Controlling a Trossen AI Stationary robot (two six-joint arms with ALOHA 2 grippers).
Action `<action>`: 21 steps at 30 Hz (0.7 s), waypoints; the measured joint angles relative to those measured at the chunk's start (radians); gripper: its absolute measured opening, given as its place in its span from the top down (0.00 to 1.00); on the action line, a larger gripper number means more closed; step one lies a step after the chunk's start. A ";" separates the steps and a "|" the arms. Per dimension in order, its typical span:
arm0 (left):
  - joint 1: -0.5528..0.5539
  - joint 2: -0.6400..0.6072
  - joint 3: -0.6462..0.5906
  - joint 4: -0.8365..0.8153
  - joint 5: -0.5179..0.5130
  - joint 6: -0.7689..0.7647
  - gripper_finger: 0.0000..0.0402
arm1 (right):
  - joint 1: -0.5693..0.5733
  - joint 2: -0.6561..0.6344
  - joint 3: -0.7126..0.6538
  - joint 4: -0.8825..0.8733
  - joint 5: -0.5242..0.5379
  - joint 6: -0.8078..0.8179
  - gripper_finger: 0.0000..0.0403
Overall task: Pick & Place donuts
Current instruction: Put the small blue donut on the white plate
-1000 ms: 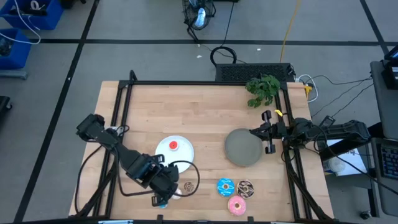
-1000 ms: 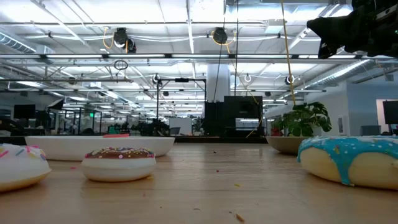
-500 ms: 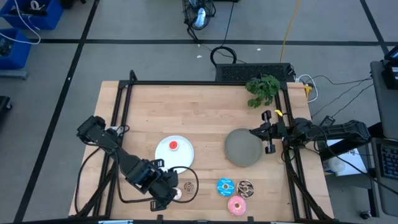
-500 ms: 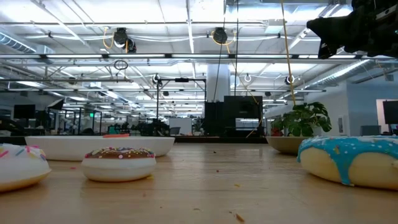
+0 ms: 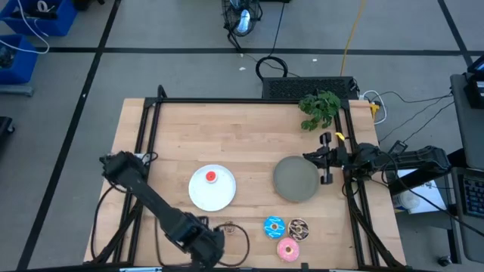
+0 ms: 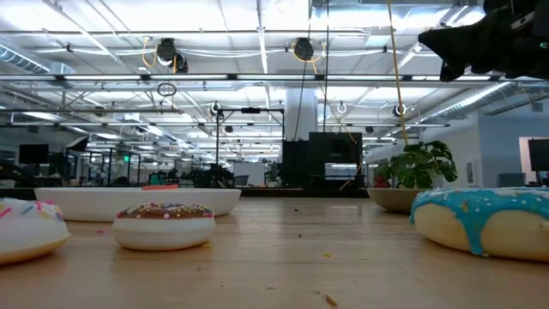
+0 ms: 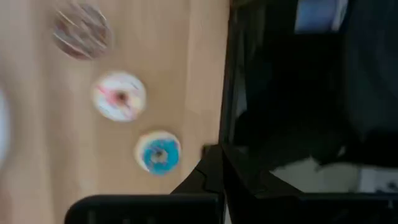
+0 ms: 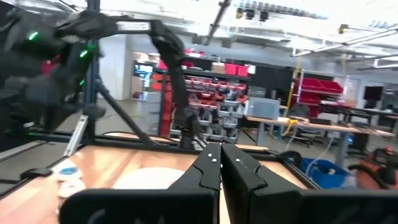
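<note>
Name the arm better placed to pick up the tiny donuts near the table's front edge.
Left, probably. The left gripper, shut, is above the front edge, nearest the tiny blue donut. The right gripper, shut, waits over by the grey plate.

No text, label, brand, number or sign is showing legibly in any of the views. The donuts, the plates and the arms are bearing no readable marking, and the room's bins and screens are staying too blurred to read.
</note>
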 joint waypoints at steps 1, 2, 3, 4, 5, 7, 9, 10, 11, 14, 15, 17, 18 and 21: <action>-0.005 0.018 0.000 -0.023 0.024 0.004 0.99 | 0.000 0.000 0.000 0.000 0.009 0.000 1.00; -0.009 0.031 0.000 -0.048 0.038 0.016 0.99 | 0.000 0.000 0.000 0.000 0.018 0.000 1.00; -0.015 0.040 -0.001 -0.061 0.037 0.035 0.99 | 0.000 0.000 0.000 0.000 0.020 0.000 1.00; -0.023 0.045 -0.001 -0.067 0.026 0.057 0.99 | 0.000 0.001 0.000 0.000 0.020 0.001 1.00; -0.031 0.047 -0.001 -0.058 0.007 0.081 0.99 | 0.000 0.001 0.000 0.000 0.020 0.003 1.00; -0.047 0.047 -0.001 -0.031 -0.041 0.118 0.99 | 0.000 0.001 0.000 0.001 0.020 0.003 1.00; -0.058 0.046 0.000 -0.009 -0.082 0.128 0.97 | 0.000 0.001 0.000 0.001 0.020 0.003 1.00; -0.060 0.046 0.000 -0.008 -0.095 0.124 0.97 | 0.000 0.001 0.000 0.001 0.020 0.003 1.00; -0.063 0.046 0.000 -0.008 -0.099 0.116 0.96 | 0.000 0.001 0.000 0.002 0.020 0.003 1.00; -0.063 0.046 0.000 -0.009 -0.096 0.090 0.95 | 0.000 0.001 0.000 0.002 0.020 0.003 1.00; -0.063 0.046 0.000 -0.011 -0.098 0.084 0.94 | 0.000 0.001 0.000 0.002 0.020 0.003 1.00; -0.062 0.046 0.000 -0.029 -0.108 0.067 0.94 | 0.000 0.001 0.000 0.002 0.020 0.004 1.00; -0.061 0.046 0.000 -0.040 -0.111 0.062 0.93 | 0.000 0.001 0.000 0.002 0.020 0.006 1.00; -0.061 0.046 0.000 -0.067 -0.155 0.022 0.87 | 0.000 0.001 0.000 0.002 0.019 0.007 1.00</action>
